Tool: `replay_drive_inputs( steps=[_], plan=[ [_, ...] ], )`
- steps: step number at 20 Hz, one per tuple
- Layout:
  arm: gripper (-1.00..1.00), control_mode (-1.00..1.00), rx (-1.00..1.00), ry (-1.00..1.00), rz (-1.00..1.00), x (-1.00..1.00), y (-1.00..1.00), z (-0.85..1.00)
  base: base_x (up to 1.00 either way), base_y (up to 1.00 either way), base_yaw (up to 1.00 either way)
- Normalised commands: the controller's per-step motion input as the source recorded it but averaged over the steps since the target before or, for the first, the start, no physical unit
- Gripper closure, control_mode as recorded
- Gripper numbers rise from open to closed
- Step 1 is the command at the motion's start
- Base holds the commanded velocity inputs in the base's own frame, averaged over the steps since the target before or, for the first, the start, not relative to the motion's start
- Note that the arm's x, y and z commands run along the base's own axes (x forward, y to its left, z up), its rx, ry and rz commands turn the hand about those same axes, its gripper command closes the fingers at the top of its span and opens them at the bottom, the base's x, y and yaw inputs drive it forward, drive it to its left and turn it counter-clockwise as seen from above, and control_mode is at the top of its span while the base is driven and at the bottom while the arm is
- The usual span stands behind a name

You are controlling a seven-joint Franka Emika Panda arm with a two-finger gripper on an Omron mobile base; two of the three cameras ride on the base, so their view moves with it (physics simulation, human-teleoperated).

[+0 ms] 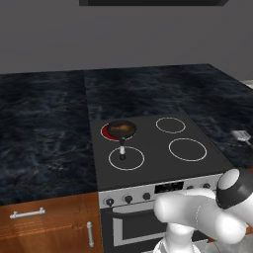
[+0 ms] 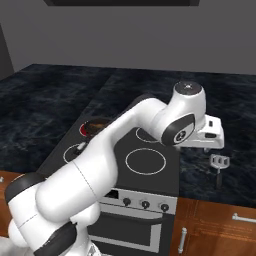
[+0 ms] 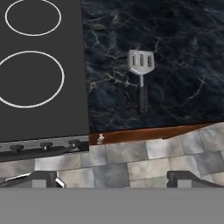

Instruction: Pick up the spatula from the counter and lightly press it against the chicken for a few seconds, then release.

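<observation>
Near the middle of the left base view, a small dark frying pan (image 1: 132, 129) sits on the glowing rear burner of the black glass cooktop (image 1: 163, 148), with a browned piece of chicken (image 1: 120, 128) inside it. To the right of the stove, on the dark marbled stone counter (image 3: 183, 78), lies a metal spatula with a slotted silver blade and a dark grooved handle (image 3: 142, 92). It lies flat, blade away from the counter edge and handle toward it. It looks light and rigid. The thin blade would probably slip, so the ridged handle, near its middle, is the better place to take hold. The gripper (image 3: 113, 179) hovers above and short of the spatula, its fingers (image 3: 43, 178) spread wide with nothing between them.
</observation>
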Motion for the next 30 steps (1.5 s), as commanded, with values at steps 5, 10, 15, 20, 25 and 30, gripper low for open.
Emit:
replay_drive_inputs(
  steps=[5, 10, 15, 20, 25, 30],
  plan=[
    [-1.00, -1.00, 0.00, 0.00, 0.03, 0.00, -0.16, -0.30, 0.00, 0.00, 0.00],
    [-1.00, -1.00, 0.00, 0.00, 0.03, 0.01, -0.12, -0.29, 0.00, 0.00, 0.00],
    [-1.00, -1.00, 0.00, 0.00, 0.04, 0.12, -0.05, -0.22, 0.00, 0.00, 0.00],
    [-1.00, -1.00, 0.00, 0.03, 0.05, 0.19, -0.04, -0.19, 0.00, 0.00, 0.00],
    [-1.00, -1.00, 0.00, 0.04, 0.05, 0.14, -0.08, -0.25, 0.00, 0.00, 0.00],
    [-1.00, -1.00, 0.00, 0.05, 0.05, 0.10, -0.10, -0.24, 0.00, 0.00, 0.00]
  ],
)
